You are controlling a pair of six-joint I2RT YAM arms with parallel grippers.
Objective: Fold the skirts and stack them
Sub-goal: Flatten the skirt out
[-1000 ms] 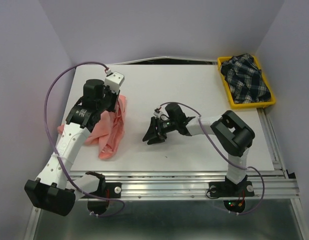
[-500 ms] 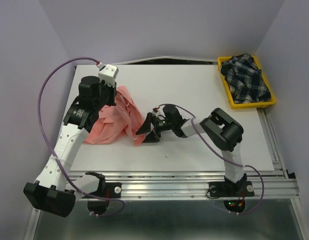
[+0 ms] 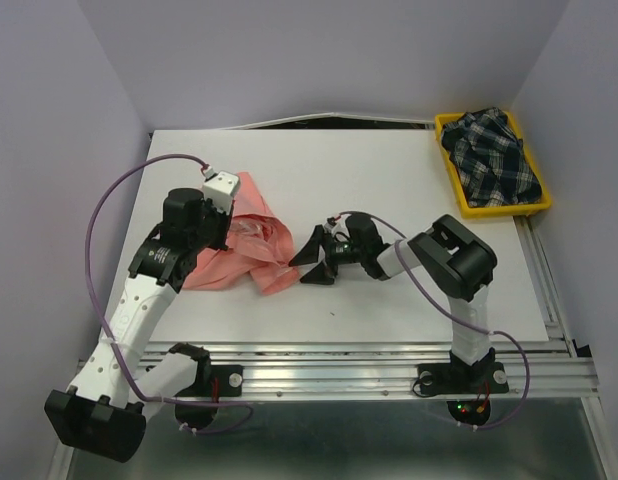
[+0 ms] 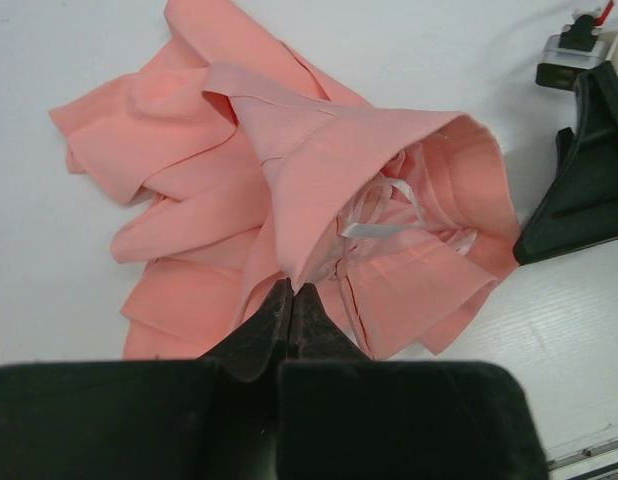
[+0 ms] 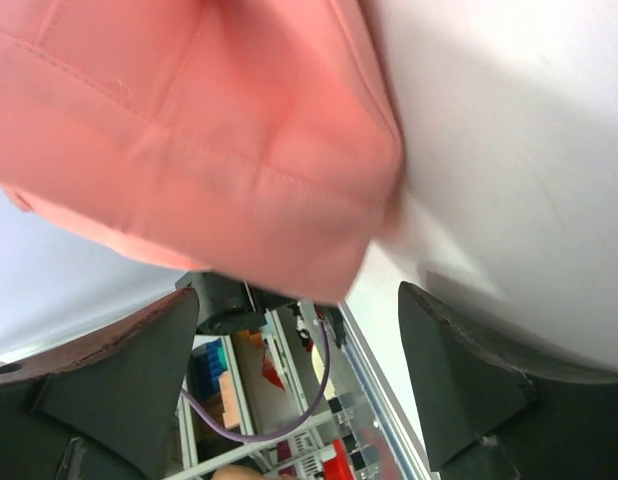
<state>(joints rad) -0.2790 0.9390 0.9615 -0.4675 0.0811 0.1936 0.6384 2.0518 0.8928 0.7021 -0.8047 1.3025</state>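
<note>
The salmon-pink skirt (image 3: 239, 245) lies crumpled on the left half of the table; it also shows in the left wrist view (image 4: 289, 190) and in the right wrist view (image 5: 189, 130). My left gripper (image 3: 224, 228) is shut on a fold of it (image 4: 292, 285) and holds that fold high above the table. My right gripper (image 3: 311, 262) is open, lying low on the table just right of the skirt's corner, with the cloth edge in front of its fingers (image 5: 459, 390). The dark plaid skirt (image 3: 489, 155) lies bunched in the yellow tray (image 3: 481, 209) at the back right.
The white table (image 3: 389, 180) ends at a metal rail (image 3: 389, 350) in front of the arm bases. Purple cables loop from both arms. Walls close in on the left, back and right.
My left gripper has lowered the held fold of the pink skirt a little. My right gripper moved left to the skirt's edge, then drew back slightly to the right.
</note>
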